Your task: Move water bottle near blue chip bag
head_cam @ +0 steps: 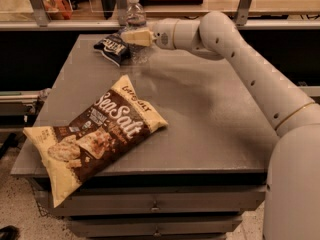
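Note:
The water bottle [135, 15], clear with a white cap, stands upright at the table's far left part. My gripper [132, 37] reaches in from the right and is open around the bottle's middle, with a cream finger [140, 37] across its front. The blue chip bag [113, 47], small and dark with white lettering, lies just left of the bottle, touching or almost touching its base. The bottle's lower part [139, 55] shows below the finger, at or just above the table top.
A large tan-and-brown "Sea Salt" bag [95, 134] lies at the front left of the grey table [210, 119]. My white arm [250, 69] spans the table's right side. A shelf rail [75, 25] runs behind the table's far edge.

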Available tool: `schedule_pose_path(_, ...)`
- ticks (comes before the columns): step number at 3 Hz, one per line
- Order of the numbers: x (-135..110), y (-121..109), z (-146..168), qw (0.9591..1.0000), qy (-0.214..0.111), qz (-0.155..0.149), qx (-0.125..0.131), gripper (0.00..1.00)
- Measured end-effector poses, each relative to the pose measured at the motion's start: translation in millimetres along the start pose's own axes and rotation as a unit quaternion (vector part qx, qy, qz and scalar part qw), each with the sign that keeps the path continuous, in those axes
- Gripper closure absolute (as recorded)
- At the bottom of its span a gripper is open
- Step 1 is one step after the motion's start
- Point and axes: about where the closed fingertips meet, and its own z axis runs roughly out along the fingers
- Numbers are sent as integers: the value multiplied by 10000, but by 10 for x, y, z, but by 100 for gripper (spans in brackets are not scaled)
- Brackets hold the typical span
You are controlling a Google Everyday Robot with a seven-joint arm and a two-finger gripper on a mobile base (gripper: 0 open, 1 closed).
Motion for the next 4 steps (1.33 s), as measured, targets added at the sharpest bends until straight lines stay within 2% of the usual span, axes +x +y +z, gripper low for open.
schedule_pose_path(1, 34, 22, 23, 10000, 27, -7, -45, 0)
schedule_pose_path(3, 54, -71, -89, 9999, 59, -41, 99, 0)
schedule_pose_path(4, -25, -449, -764, 9969, 86, -195, 756, 0)
